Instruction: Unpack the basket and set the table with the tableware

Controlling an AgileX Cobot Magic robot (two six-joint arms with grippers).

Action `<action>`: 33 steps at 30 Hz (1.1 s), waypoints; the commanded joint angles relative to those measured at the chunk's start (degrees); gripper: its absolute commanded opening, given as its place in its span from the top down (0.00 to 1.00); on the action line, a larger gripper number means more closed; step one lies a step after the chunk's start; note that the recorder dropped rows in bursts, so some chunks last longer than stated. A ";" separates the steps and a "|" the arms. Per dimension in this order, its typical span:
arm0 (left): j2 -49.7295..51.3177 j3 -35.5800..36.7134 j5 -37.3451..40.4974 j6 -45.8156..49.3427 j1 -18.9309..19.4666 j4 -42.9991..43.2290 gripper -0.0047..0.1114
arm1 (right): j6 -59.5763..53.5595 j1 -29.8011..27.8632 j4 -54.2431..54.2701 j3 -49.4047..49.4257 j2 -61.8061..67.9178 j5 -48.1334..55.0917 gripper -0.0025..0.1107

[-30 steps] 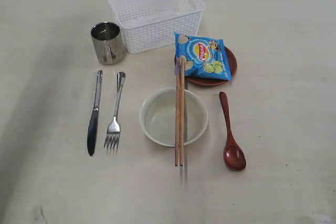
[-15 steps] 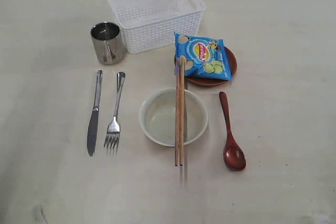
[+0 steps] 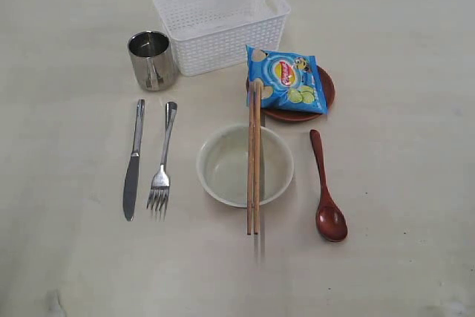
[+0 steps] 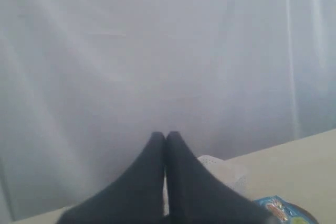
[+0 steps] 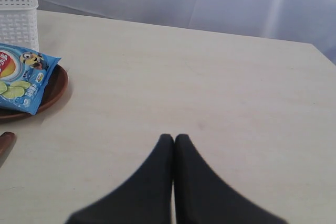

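Observation:
The white basket (image 3: 221, 20) stands at the back of the pale table (image 3: 401, 161) with nothing showing inside it. The tableware is laid out in front: steel cup (image 3: 152, 59), knife (image 3: 133, 159), fork (image 3: 162, 157), cream bowl (image 3: 245, 165) with chopsticks (image 3: 254, 157) across it, wooden spoon (image 3: 325, 187), and brown plate (image 3: 326, 94). Neither arm shows in the exterior view. My left gripper (image 4: 166, 135) is shut and empty, raised toward a grey curtain. Shut too, with nothing in it, my right gripper (image 5: 174, 137) hovers over bare table right of the plate (image 5: 55, 88).
A blue snack bag (image 3: 288, 79) lies on the brown plate, also seen as the bag (image 5: 21, 74) in the right wrist view. A basket corner (image 5: 18, 14) and the spoon's handle tip (image 5: 5, 142) show there too. A grey curtain hangs behind the table's far edge.
A dark shape at the exterior view's top left corner has left the frame. The tableware and the basket have not moved.

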 commanded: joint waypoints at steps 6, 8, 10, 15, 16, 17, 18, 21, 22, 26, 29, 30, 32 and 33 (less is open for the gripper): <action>-2.04 11.02 -4.94 -27.41 0.16 29.25 0.96 | 1.11 -0.43 -0.20 0.16 -0.20 0.18 0.97; -2.04 14.30 -6.84 -40.57 0.16 40.73 0.96 | 1.11 -0.43 -0.20 0.16 -0.20 0.18 0.97; -2.04 17.98 -8.56 -51.98 0.16 52.03 0.96 | 1.11 -0.43 -0.20 0.16 -0.20 0.18 0.97; -2.04 25.53 -10.31 -53.72 0.16 56.82 0.96 | 1.11 -0.43 -0.20 0.16 -0.20 0.18 0.97; -2.04 26.43 -10.03 -53.72 0.16 56.06 0.96 | 1.11 -0.43 -0.20 0.16 -0.20 0.18 0.97; -2.04 27.06 -9.88 -53.72 0.16 55.64 0.96 | 1.11 -0.43 -0.20 0.16 -0.20 0.18 0.97; -2.04 27.56 -9.77 -53.72 0.16 55.24 0.96 | 1.11 -0.43 -0.20 0.16 -0.20 0.18 0.97; -2.04 28.13 -9.00 -53.72 0.16 54.80 0.96 | 1.11 -0.43 -0.20 0.16 -0.20 0.18 0.97; -2.04 28.13 -8.86 -53.72 0.16 54.82 0.96 | 1.11 -0.43 -0.20 0.16 -0.20 0.18 0.97; -3.35 28.13 -8.76 -53.72 0.16 54.46 0.96 | 1.11 -0.43 -0.20 0.16 -0.20 0.18 0.97; -3.92 28.13 -8.31 -53.72 0.16 50.26 0.96 | 1.11 -0.43 -0.20 0.16 -0.20 0.18 0.97; -3.92 28.13 -8.01 -53.72 0.16 48.18 0.96 | 1.11 -0.43 -0.20 0.16 -0.20 0.18 0.97; -3.92 28.13 -6.44 -53.72 0.16 42.63 0.96 | 1.11 -0.43 -0.20 0.16 -0.20 0.18 0.97; -3.92 28.13 -5.26 -53.72 0.16 40.76 0.96 | 1.11 -0.43 -0.20 0.16 -0.20 0.18 0.97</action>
